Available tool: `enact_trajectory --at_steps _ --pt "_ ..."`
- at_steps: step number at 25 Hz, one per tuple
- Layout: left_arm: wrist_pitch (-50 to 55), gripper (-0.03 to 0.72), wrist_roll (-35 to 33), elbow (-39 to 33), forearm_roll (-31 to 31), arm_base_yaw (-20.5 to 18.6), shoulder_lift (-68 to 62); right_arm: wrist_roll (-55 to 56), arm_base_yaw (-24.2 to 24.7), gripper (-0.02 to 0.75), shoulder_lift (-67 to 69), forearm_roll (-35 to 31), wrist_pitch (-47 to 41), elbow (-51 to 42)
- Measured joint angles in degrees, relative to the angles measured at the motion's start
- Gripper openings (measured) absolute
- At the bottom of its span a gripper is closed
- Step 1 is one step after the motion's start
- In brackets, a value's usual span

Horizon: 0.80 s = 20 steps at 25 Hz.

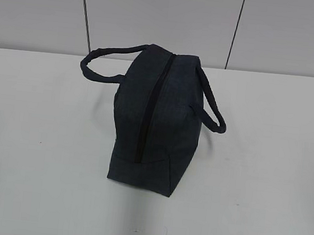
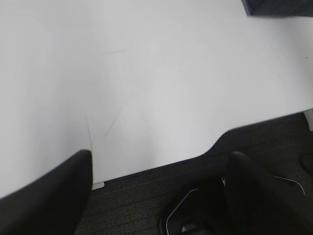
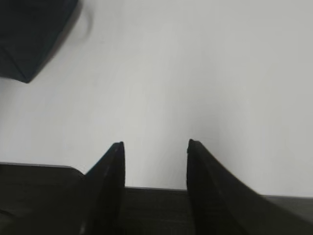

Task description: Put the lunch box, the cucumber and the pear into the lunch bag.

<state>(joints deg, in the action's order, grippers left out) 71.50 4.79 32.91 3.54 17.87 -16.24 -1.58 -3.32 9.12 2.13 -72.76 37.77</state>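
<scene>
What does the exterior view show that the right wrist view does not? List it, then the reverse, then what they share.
Only the exterior view: the whole lunch bag lying on the table, its zipper closed, both handles, and the panelled wall behind. No arm appears there.

Only the right wrist view: the right gripper, its fingers apart with nothing between them, over the table's near edge.

Both: the white table and the dark bag, though the wrist view catches only one corner of it. Lunch box, cucumber and pear appear in neither.

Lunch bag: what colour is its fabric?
Dark navy; the lunch bag shows best in the exterior view.
</scene>
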Motion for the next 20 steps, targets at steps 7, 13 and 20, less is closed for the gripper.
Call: enact_trajectory --at_steps 7,13,20 --pt "-4.11 0.55 0.0 -0.87 0.2 0.0 1.53 -0.46 0.0 0.312 -0.89 0.77 0.77 -6.42" --pt "-8.06 0.533 0.0 -3.11 0.27 0.0 1.53 -0.58 0.0 0.312 -0.89 0.92 6.99 -8.68" --pt "-8.38 0.521 0.0 -3.12 0.27 0.0 1.53 -0.58 0.0 0.311 -0.89 1.24 7.23 -8.93"
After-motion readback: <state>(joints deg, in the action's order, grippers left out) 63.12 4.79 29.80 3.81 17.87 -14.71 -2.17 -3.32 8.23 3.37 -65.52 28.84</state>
